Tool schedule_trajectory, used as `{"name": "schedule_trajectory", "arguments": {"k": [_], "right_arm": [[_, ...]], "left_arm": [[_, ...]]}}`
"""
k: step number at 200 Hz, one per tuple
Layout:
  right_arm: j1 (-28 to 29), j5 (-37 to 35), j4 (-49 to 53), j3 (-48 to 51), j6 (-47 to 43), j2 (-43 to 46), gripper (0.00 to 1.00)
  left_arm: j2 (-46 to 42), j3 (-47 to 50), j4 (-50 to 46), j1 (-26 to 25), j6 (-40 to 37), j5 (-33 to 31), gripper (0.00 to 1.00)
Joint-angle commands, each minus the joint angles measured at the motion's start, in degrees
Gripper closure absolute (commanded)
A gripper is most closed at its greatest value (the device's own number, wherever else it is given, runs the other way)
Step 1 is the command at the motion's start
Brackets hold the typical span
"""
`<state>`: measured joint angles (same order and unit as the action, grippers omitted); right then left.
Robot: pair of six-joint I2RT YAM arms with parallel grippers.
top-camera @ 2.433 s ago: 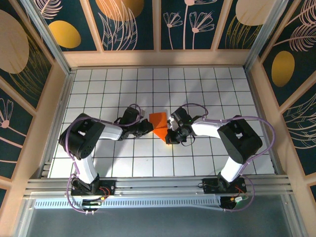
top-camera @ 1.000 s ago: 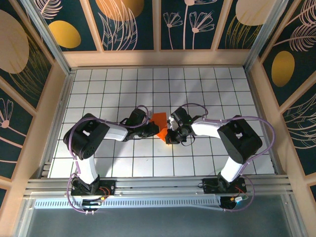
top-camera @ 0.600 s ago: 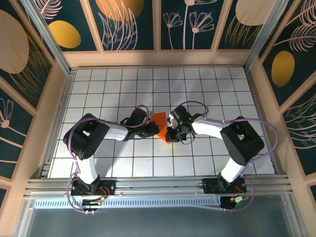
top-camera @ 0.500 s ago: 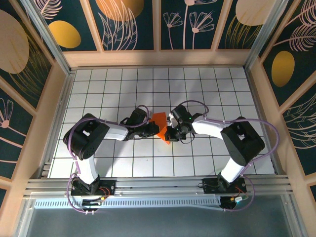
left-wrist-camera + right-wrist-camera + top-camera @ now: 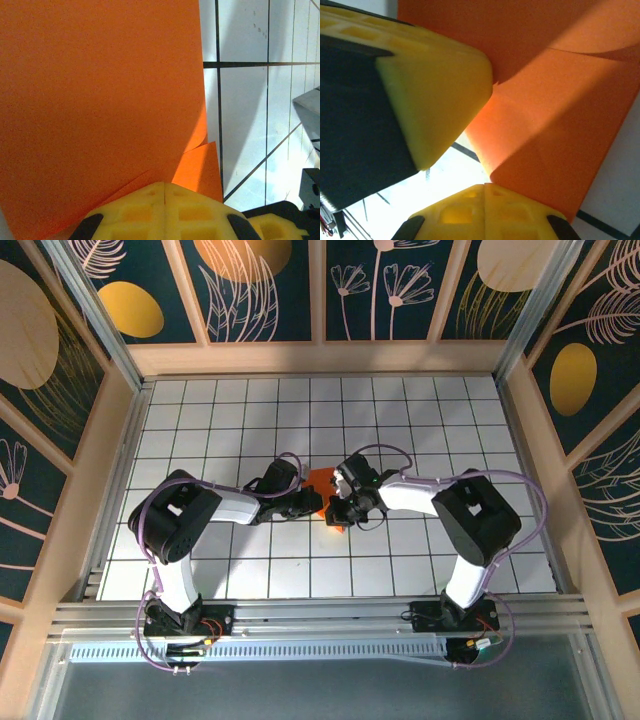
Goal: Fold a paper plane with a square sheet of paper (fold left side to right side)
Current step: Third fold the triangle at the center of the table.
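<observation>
Orange paper [image 5: 321, 480], folded into overlapping layers, lies on the white gridded desk [image 5: 430, 430] near its middle, between the two arm tips. The left fingers [image 5: 312, 502] are closed pad to pad, with their tips [image 5: 155, 200] on the paper [image 5: 100, 100]. The right fingers [image 5: 337, 511] are likewise closed [image 5: 470, 205] at the paper's [image 5: 560, 125] edge, just beside the left pad [image 5: 435, 95]. I cannot tell whether either pair pinches the paper.

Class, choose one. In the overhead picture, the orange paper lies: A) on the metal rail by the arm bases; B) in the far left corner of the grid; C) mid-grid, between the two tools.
C: the orange paper sits mid-grid, with the left tool and right tool on either side.
</observation>
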<state>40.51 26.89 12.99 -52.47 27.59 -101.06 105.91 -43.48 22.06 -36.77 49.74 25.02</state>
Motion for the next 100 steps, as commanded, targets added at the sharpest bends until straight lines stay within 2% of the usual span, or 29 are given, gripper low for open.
{"name": "schedule_trajectory", "arguments": {"k": [1, 45, 100], "right_arm": [[0.45, -0.89, -0.81, -2.10, 0.71, -1.19, 1.00], [0.29, -1.49, 1.43, -1.87, 0.54, -2.62, 1.00], [0.27, -2.15, 3.34, 1.75, 0.98, -0.20, 1.00]], "left_arm": [[1.03, 0.41, -5.72, -0.05, -1.37, -4.09, 1.00], [0.35, 0.68, -6.20, -0.12, -1.48, -5.76, 1.00], [0.09, 0.59, -7.58, 0.03, -2.16, -7.25, 1.00]]}}
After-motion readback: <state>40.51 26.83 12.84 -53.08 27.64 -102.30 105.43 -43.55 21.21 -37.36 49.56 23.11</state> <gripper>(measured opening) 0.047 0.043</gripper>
